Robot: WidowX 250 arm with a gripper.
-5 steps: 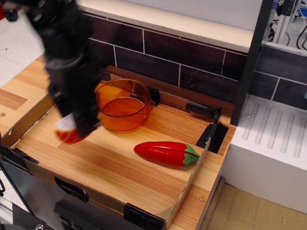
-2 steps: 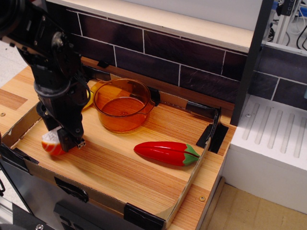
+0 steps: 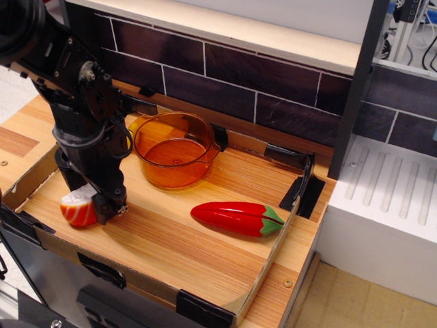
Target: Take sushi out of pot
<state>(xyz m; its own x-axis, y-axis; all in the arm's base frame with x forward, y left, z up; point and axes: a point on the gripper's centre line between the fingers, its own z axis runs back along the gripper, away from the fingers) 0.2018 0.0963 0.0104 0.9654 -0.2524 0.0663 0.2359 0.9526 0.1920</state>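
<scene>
**Inspector:** Wood-grain surface [image 3: 177,239], edged by a low cardboard rim with black corner clips, carries every item. Dark tile wall runs along twelve o'clock; a white ribbed unit [image 3: 389,205] stands off at three o'clock.

**Clerk:** Largest item on it?

**Inspector:** Black robot arm [image 3: 78,102], entering from eleven o'clock and reaching down to the nine o'clock edge. Next in size, the pot [image 3: 174,149], translucent orange-amber, upright, near the centre towards twelve o'clock. Interior shows clear through the wall; nothing lies in it.

**Clerk:** And after that?

**Inspector:** Red chili pepper [image 3: 237,219] with a green stem end, lying flat at about four o'clock of the pot, apart from it. A sliver of something yellow shows behind the arm at nine o'clock of the pot; mostly hidden.

**Clerk:** The task piece?

**Inspector:** The sushi [image 3: 76,209] sits on the surface at the nine o'clock edge, outside the pot and well apart from it, white part up, orange-red side forward.

**Clerk:** Jaws?

**Inspector:** The gripper [image 3: 92,201] is down at the sushi, one black finger [image 3: 109,203] close against its three o'clock side. The jaws are apart, not clamped.
</scene>
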